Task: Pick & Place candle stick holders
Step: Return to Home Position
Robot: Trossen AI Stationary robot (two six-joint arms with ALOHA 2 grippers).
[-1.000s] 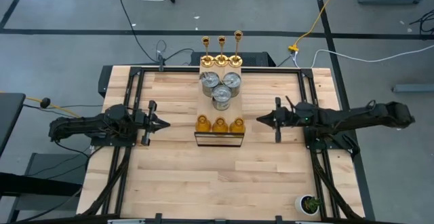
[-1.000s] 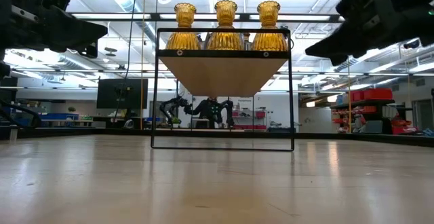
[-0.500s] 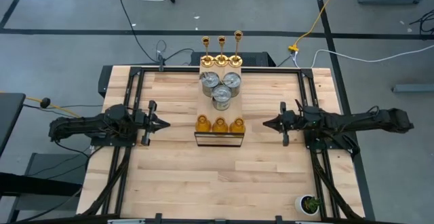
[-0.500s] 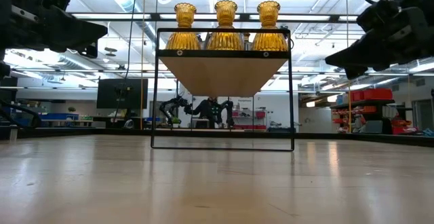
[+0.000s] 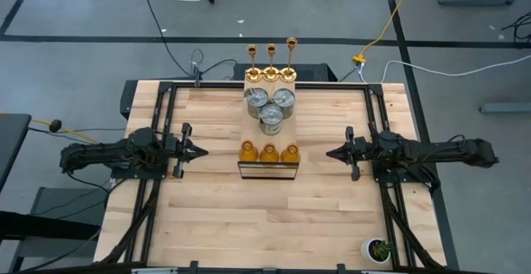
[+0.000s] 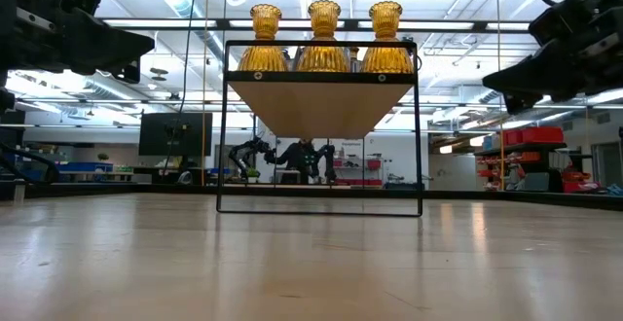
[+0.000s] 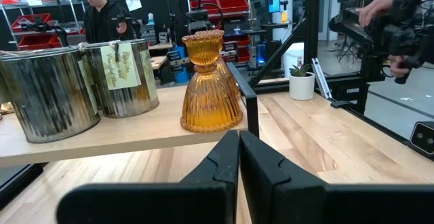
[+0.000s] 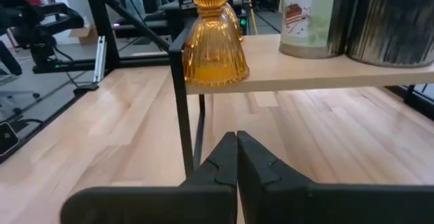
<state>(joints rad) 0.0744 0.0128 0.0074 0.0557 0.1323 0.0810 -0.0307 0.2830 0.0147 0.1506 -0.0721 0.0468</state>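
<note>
Left gripper (image 5: 202, 150), fingers pressed together and empty, hovers above the pale wooden table (image 5: 216, 212), well apart from the black-framed wooden shelf (image 5: 249, 129) at centre. On the shelf stand all nine pieces: three slender shiny gold candlesticks (image 5: 271, 73) at the far end, three silver metal cans (image 5: 270, 118) mid-board, and three squat amber-orange ribbed glass holders (image 5: 269, 153) lined along the near edge. Right gripper (image 5: 329, 153), likewise closed on nothing, hangs on the shelf's other side. Placing looks finished; only parking the arms seems left.
</note>
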